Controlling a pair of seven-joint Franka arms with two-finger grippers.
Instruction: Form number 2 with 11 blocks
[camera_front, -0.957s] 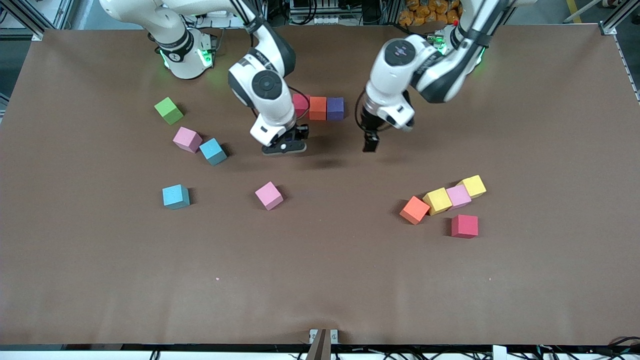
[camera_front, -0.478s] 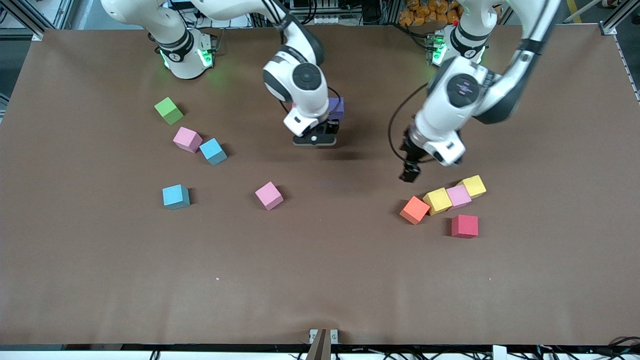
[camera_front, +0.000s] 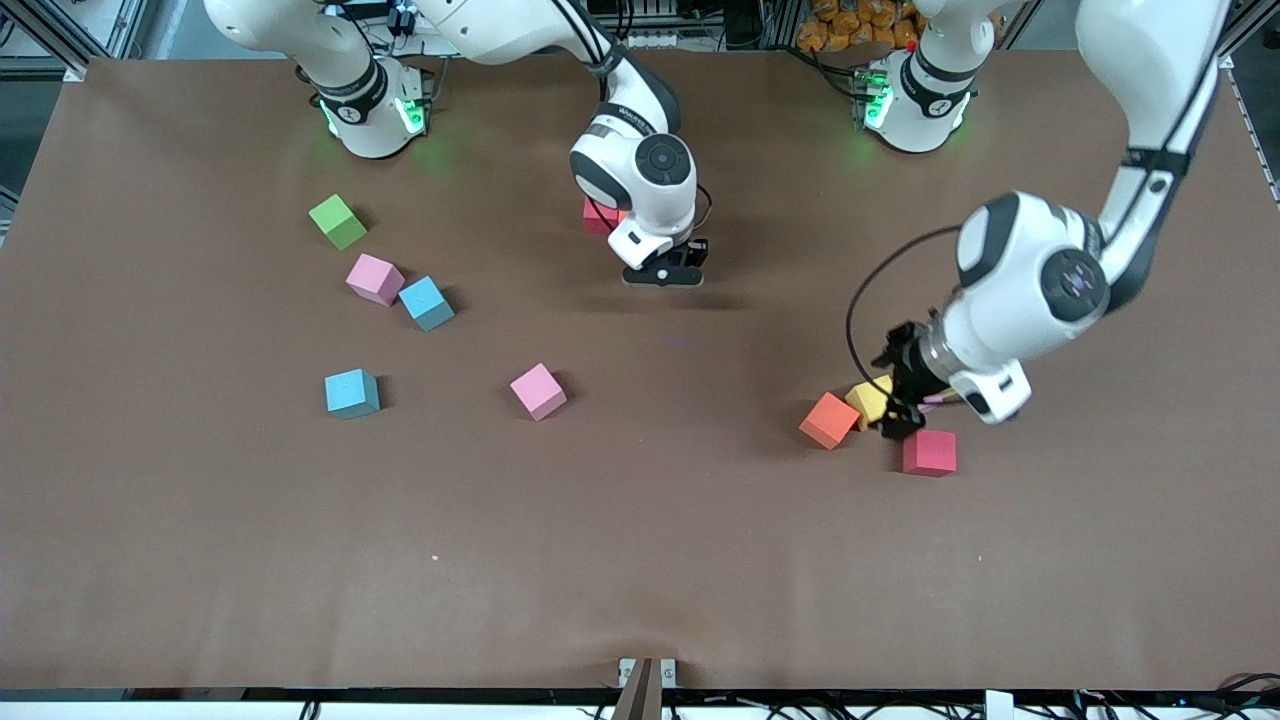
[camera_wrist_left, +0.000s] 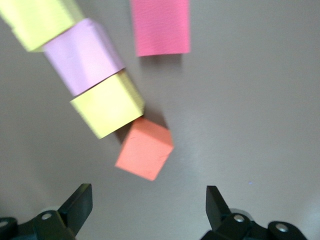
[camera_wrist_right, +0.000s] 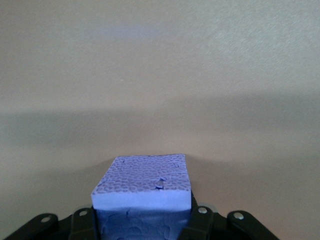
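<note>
Right gripper is clamping a purple cube, hovering beside the red cube of the started row near the arm bases. Left gripper is hanging with fingers spread wide over the cluster at its end of the table: orange cube sitting just ahead of the fingertips, roughly centred in the gap, corner-on. The yellow cube is touching it, so the jaws are needing to straddle its flat faces.
</note>
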